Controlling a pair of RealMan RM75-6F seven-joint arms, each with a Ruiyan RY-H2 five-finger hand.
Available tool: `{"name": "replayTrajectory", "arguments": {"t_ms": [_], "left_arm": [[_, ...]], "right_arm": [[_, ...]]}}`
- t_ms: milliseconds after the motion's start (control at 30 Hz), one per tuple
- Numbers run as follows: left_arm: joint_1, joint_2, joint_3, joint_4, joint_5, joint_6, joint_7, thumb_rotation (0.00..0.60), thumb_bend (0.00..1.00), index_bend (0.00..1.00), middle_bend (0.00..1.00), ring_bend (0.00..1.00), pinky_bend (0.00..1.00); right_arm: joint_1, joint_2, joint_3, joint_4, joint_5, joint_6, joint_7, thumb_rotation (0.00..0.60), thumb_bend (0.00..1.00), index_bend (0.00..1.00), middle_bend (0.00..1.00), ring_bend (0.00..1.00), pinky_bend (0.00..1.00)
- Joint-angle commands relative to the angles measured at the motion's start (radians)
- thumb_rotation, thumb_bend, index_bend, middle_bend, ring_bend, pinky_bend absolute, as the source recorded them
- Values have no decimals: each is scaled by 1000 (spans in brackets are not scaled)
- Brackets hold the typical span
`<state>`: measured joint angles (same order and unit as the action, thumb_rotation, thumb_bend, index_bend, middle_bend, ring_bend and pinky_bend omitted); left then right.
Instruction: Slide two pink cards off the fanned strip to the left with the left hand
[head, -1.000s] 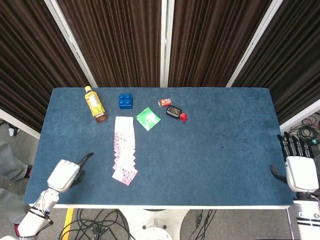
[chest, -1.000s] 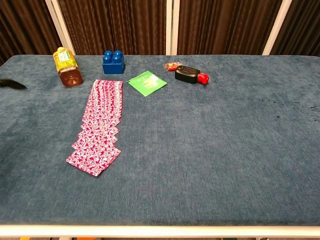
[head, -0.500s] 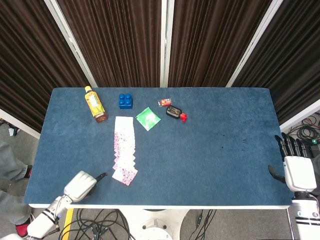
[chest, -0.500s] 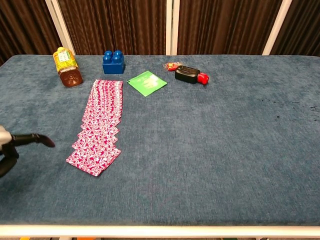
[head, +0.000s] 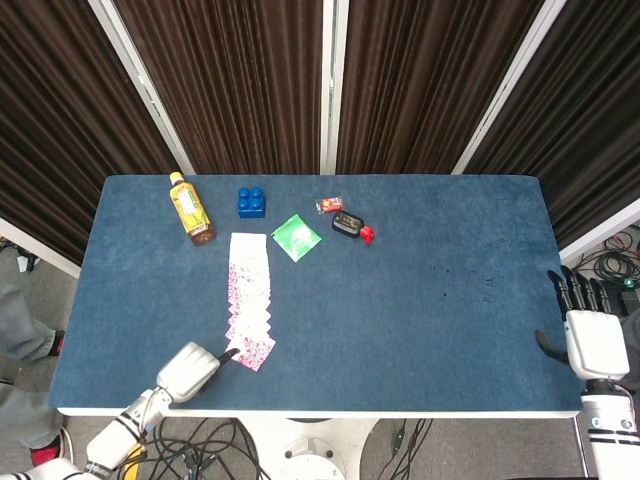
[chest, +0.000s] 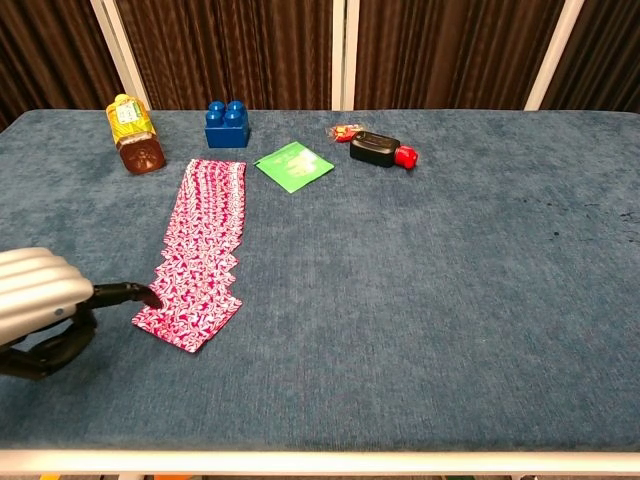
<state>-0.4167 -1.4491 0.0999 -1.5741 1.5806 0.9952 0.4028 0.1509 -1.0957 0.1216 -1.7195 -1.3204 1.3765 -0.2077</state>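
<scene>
The fanned strip of pink patterned cards (head: 249, 290) (chest: 205, 230) runs from mid-table toward the front edge, left of centre. Its nearest card (head: 251, 351) (chest: 190, 318) lies slightly askew at the strip's end. My left hand (head: 188, 368) (chest: 35, 295) sits low at the front left, most fingers curled in. One finger stretches right, its fingertip (head: 231, 353) (chest: 148, 295) at the left edge of the nearest cards. It holds nothing. My right hand (head: 592, 335) hangs at the table's far right edge with fingers straight and apart; the chest view does not show it.
At the back left stand a tea bottle (head: 189, 208) (chest: 132, 133) and a blue block (head: 252, 202) (chest: 227, 124). A green packet (head: 296, 237) (chest: 293, 165), a small red wrapper (head: 328, 205) and a black-and-red object (head: 351, 225) (chest: 382, 151) lie to the right of the strip's far end.
My left hand has swept from the far left toward the strip's near end, and its extended finger now reaches the nearest cards. The cards have not shifted. The right hand is nearly still.
</scene>
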Motion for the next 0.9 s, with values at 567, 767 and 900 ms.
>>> {"name": "replayTrajectory", "arguments": {"t_ms": [567,767,900], "left_arm": [[-33,-43,-1,47,-81,-62,26,600,693,160,794,872,831],[-25,-39,2,64,-108,-53,44,600,693,159,794,872,831],[-20,-28,6,73,-119,-48,40,600,693,159,794,872,831]], "right_arm": [[8,-8,3,22,22,-15,14,600,200,0,0,0,0],[7,-8,2,22,18,-12,17,600,200,0,0,0,0],[6,-10,1,21,20,-10,14,600,200,0,0,0,0]]}}
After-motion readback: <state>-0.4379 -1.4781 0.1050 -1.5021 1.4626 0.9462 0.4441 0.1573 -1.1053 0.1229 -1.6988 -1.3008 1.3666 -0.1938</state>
